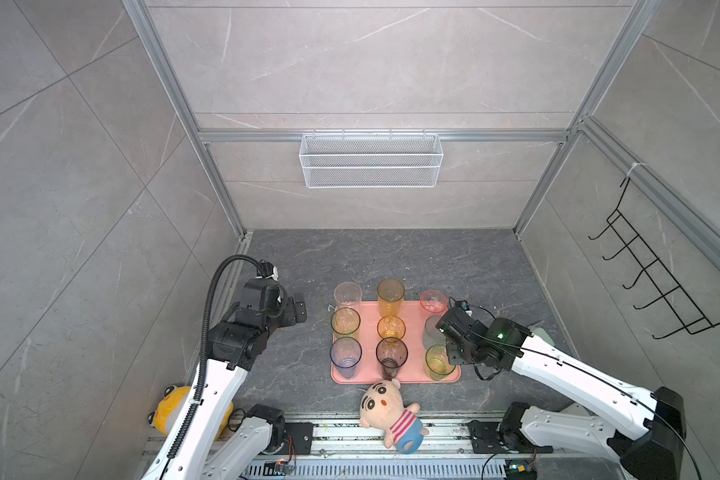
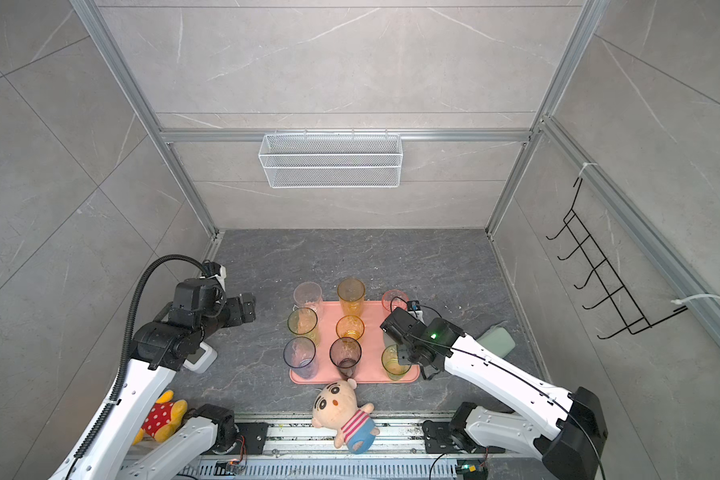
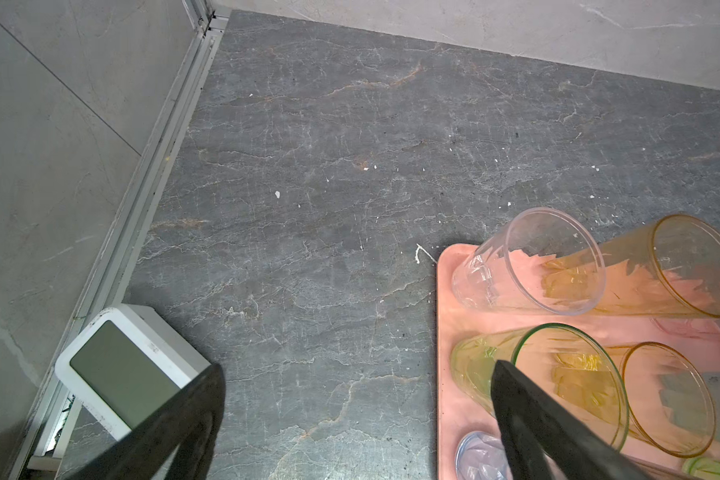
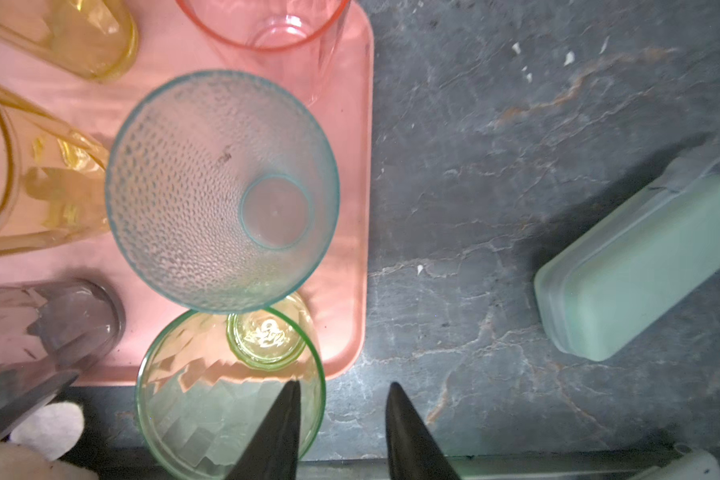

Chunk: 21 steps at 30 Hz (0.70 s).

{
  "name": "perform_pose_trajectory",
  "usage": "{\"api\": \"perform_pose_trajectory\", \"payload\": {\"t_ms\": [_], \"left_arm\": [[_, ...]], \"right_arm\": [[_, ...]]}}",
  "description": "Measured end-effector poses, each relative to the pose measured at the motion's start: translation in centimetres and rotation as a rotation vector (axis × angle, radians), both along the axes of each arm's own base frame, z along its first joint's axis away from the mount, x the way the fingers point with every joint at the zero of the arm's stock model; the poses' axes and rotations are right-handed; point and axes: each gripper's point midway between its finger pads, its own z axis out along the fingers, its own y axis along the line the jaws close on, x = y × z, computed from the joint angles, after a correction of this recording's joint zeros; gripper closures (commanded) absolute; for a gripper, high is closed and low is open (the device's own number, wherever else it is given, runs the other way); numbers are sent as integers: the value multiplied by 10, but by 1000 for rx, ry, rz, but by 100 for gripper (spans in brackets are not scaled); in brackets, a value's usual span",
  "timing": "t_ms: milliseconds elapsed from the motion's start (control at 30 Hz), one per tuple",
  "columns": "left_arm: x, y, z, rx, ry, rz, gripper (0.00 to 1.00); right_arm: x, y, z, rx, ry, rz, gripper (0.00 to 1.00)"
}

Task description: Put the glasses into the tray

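The salmon-pink tray [image 1: 416, 374] lies mid-floor with several glasses standing on it in rows. At its front right corner stands a green glass [image 1: 438, 361], behind it a teal one [image 4: 208, 187] and a pink one [image 1: 433, 301]. My right gripper [image 4: 344, 386] hangs over the green glass [image 4: 192, 395], one finger inside its rim and the other outside. Its jaws stand apart and do not press the wall. Left of the tray, my left gripper [image 3: 358, 368] is wide open above bare floor, holding nothing.
A plush doll [image 1: 385, 409] lies just in front of the tray, and a yellow plush [image 1: 171, 409] sits by the left arm's base. A pale green box [image 4: 636, 266] rests right of the tray. A white device [image 3: 121, 370] stands at the left wall. A wire basket [image 1: 371, 160] hangs behind.
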Motion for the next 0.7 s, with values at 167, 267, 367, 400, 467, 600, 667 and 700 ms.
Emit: {"api": "perform_pose_trajectory", "payload": {"t_ms": [167, 267, 367, 400, 467, 600, 667, 700], "left_arm": [[1, 1, 1, -5, -8, 9, 0], [4, 1, 3, -15, -12, 23, 0], [11, 3, 6, -24, -16, 65, 0], [14, 4, 6, -29, -19, 83, 0], [18, 6, 5, -38, -26, 113, 0], [30, 11, -7, -41, -53, 171, 0], [37, 14, -19, -24, -49, 200, 0], [40, 16, -25, -11, -46, 215, 0]], "right_arm": [[13, -9, 36, -9, -129, -5, 51], [22, -14, 57, -24, -217, -9, 45], [33, -20, 72, -60, -305, -18, 38], [37, -23, 76, -81, -336, -24, 35], [46, -27, 85, -117, -399, -42, 29], [63, -36, 98, -193, -527, -89, 18], [71, -38, 99, -216, -568, -99, 13], [75, -39, 98, -226, -588, -103, 12]]}}
